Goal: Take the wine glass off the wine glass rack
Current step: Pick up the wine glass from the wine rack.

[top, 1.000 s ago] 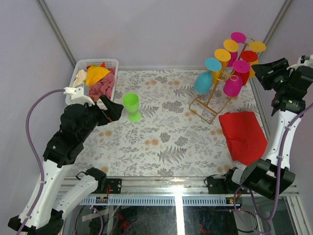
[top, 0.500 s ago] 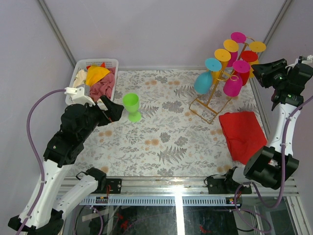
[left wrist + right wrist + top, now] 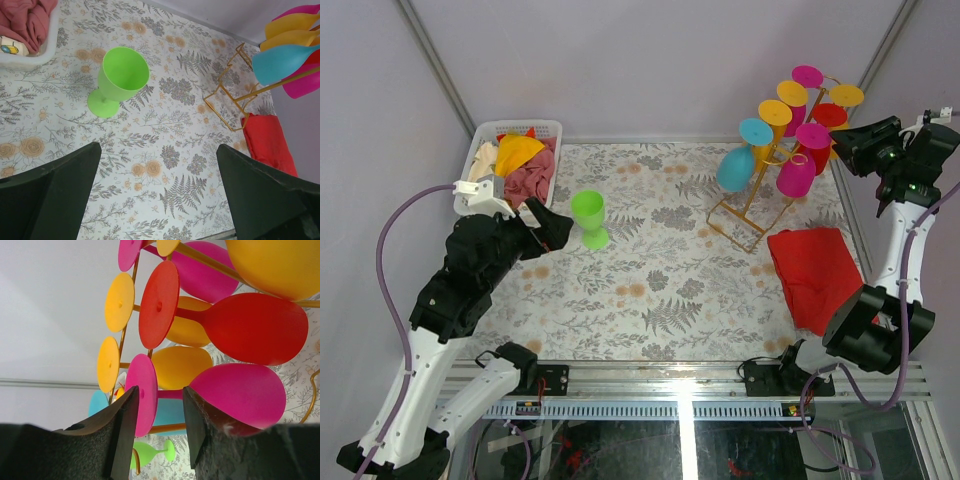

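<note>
Overhead view of a flowered table [image 3: 650, 290] with two black robot arms at its near edge. The wine glass rack [image 3: 748, 218], a thin gold wire stand, sits at the far right, hung with bright plastic glasses in pink, red, yellow and blue.

The right claw [image 3: 848, 145] hovers just right of the rack, level with the hanging glasses. Its wrist camera shows the fingers [image 3: 122, 430] partly apart, clamping nothing. Just beyond the fingertips hangs a pink wine glass [image 3: 235, 395], on its side. Its stem runs straight across the gap, the round foot behind one finger and the bowl behind the other. So the stem appears to lie along the line the fingers close on, not across it, and the wrist probably needs a turn before a grip.

The left claw [image 3: 157, 200] is spread wide and empty at the far left, near an upright green glass [image 3: 588, 218], well apart from the rack. The right arm is clearly nearer.
</note>
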`<state>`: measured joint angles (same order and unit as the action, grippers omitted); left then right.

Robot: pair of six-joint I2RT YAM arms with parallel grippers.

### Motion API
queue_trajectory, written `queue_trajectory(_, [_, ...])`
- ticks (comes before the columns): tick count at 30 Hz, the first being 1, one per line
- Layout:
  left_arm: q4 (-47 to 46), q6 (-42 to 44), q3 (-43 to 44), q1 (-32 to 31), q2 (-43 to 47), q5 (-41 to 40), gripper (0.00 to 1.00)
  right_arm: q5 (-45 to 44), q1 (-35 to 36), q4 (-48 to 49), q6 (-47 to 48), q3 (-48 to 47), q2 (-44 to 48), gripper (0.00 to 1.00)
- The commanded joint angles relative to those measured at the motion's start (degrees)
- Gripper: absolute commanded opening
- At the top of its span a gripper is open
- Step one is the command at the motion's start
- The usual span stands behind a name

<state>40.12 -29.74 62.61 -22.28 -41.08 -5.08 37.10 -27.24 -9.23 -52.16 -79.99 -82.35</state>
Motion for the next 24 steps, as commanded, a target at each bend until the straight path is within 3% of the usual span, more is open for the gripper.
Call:
queue_trajectory(1, [-1.14, -0.06, 0.42, 0.31, 0.65, 0.77, 1.0, 2.26, 0.51, 0.49, 0.85, -2.8, 0.17, 0.47])
queue_trajectory(24, [-1.13, -1.46, 0.32, 0.31, 0.38, 1.5, 1.0, 1.09, 1.92, -2.54, 2.65, -5.55, -1.77, 0.29])
